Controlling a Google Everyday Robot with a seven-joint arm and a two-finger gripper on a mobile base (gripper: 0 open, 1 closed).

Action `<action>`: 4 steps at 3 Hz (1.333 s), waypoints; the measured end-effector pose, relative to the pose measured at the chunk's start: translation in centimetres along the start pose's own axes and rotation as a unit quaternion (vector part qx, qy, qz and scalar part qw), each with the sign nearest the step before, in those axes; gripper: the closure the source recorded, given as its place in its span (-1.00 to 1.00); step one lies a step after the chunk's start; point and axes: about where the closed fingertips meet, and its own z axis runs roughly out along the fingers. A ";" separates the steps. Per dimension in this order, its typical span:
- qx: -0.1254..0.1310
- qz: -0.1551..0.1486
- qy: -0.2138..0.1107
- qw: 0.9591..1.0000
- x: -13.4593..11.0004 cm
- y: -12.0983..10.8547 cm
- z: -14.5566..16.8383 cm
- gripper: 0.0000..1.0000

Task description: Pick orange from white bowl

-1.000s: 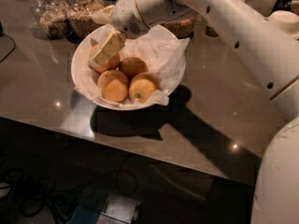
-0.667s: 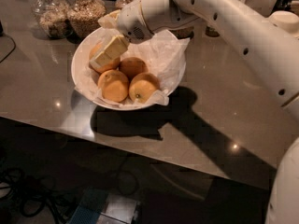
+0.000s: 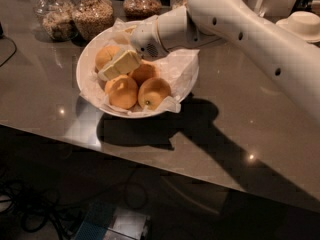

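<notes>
The white bowl point(image 3: 90, 86), lined with crinkled white paper, stands on the grey-brown counter and holds several orange fruits. The front right one, the orange point(image 3: 154, 93), shows a small dark stem dot. Another fruit point(image 3: 121, 91) lies front left, one point(image 3: 144, 71) in the middle and one point(image 3: 106, 55) at the back left. My gripper point(image 3: 119, 64) reaches into the bowl from the right. It sits low over the fruit, between the back left one and the middle one, and partly hides both.
Glass jars of grain point(image 3: 93, 15) and nuts point(image 3: 141, 3) stand right behind the bowl. A stack of white plates point(image 3: 302, 24) is at the far right. The counter's front edge point(image 3: 150, 161) runs below the bowl, with cables on the floor beyond.
The gripper has sunk a little lower into the bowl, closer onto the back fruits. The fruits and the bowl have not moved.
</notes>
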 end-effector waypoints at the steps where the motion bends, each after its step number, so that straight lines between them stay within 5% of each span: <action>1: 0.017 0.029 -0.010 0.999 -0.1 0.3 0.4 -0.66; 3: 0.070 0.094 -0.011 0.993 -0.5 0.1 2.0 -0.66; 4: 0.097 0.122 0.019 0.988 0.7 -0.3 2.3 -0.68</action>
